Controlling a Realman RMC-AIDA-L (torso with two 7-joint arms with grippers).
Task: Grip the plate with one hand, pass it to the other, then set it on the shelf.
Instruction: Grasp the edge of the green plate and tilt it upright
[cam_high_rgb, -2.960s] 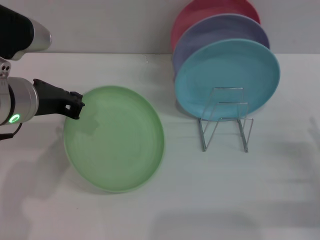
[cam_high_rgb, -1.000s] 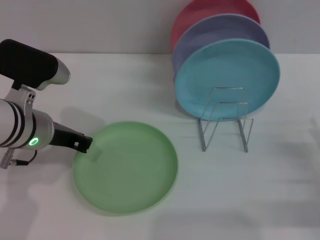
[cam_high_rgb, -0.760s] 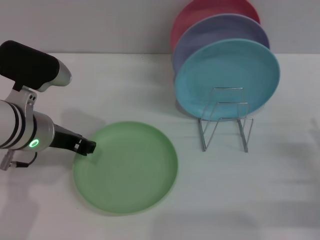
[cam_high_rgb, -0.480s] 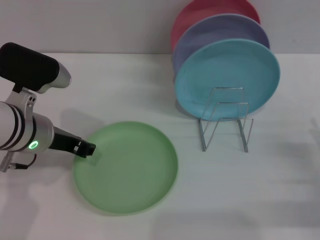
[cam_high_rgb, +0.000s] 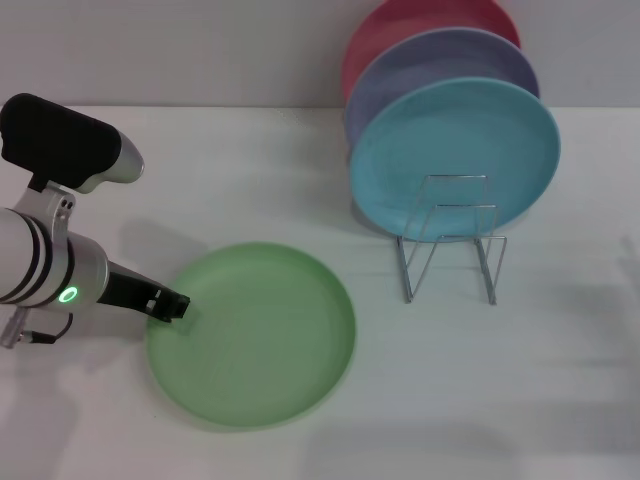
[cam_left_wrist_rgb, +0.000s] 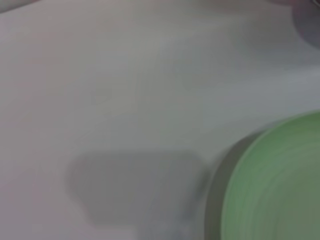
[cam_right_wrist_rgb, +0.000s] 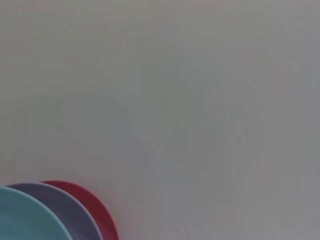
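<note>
The light green plate (cam_high_rgb: 252, 335) lies flat on the white table at the front left. It also shows in the left wrist view (cam_left_wrist_rgb: 280, 185). My left gripper (cam_high_rgb: 170, 305) is low at the plate's left rim, its dark tip touching or just over the edge. The silver wire shelf (cam_high_rgb: 450, 245) stands to the right of the plate, with free slots at its front. My right gripper is out of view.
A turquoise plate (cam_high_rgb: 455, 130), a lavender plate (cam_high_rgb: 440, 55) and a red plate (cam_high_rgb: 400, 20) stand upright in the back of the shelf. Their edges show in the right wrist view (cam_right_wrist_rgb: 65, 212). White table lies between the green plate and the shelf.
The green plate was tilted and farther back; it has come forward and now lies flat. In the last second the left gripper tip slid slightly lower along the rim; the plate stayed still.
</note>
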